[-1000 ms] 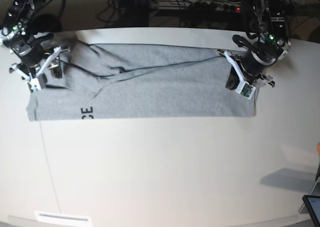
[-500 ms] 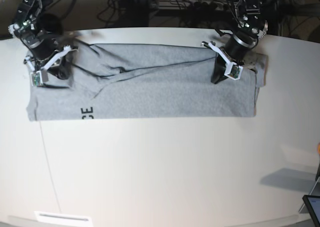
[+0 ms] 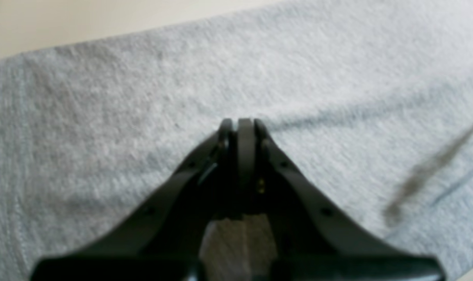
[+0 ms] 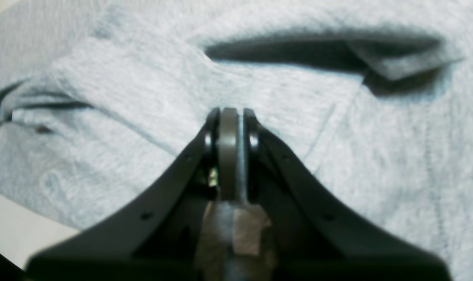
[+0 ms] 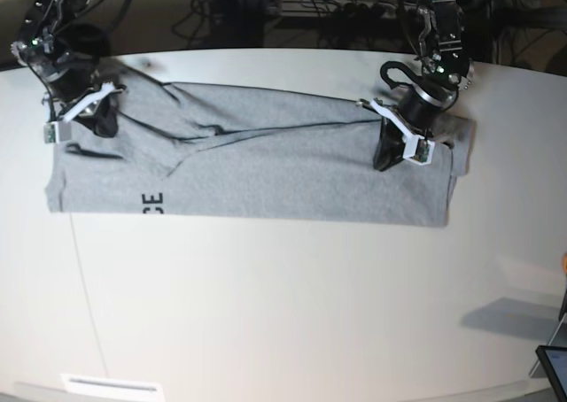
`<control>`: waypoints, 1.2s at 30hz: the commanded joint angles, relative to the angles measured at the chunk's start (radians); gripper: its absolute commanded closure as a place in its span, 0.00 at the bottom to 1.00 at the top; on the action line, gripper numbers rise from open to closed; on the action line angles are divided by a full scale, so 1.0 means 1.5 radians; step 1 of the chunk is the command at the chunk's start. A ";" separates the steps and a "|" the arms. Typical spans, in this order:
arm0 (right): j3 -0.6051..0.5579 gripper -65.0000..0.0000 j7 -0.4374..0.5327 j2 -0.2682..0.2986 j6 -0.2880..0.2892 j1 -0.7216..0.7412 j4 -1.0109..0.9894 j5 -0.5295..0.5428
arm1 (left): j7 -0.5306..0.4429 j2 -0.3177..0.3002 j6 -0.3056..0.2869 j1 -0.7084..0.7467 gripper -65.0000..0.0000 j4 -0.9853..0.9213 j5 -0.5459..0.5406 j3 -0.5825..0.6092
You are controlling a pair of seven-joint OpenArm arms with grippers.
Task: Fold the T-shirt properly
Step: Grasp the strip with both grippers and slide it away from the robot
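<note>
The white table [image 5: 283, 313] is carrying the grey T-shirt [image 5: 266, 167], lying folded into a long band across its far half, while the left gripper [image 5: 386, 160] and right gripper [image 5: 99, 123] are at opposite ends, jaws pressed together on the fabric

Black arms, white wrist brackets; matte black tapered tool fingers [image 3: 236, 136], small screw holes.
</note>
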 commanded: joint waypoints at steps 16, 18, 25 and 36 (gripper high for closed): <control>-0.075 0.94 0.008 0.066 -0.001 0.129 -0.142 -0.001 | 0.045 -0.004 0.009 -0.051 0.95 -0.076 0.029 -0.002; -0.079 0.94 0.007 0.066 -0.001 0.152 -0.158 -0.001 | 0.045 -0.006 0.009 -0.069 0.95 -0.090 0.029 -0.002; -0.079 0.94 0.007 0.072 -0.001 0.195 -0.178 -0.088 | 0.051 -0.010 0.009 -0.112 0.95 -0.125 0.030 -0.002; -0.077 0.94 0.006 0.073 -0.001 0.198 -0.146 -0.111 | 0.113 -0.011 0.009 -0.134 0.94 -0.048 0.030 -0.002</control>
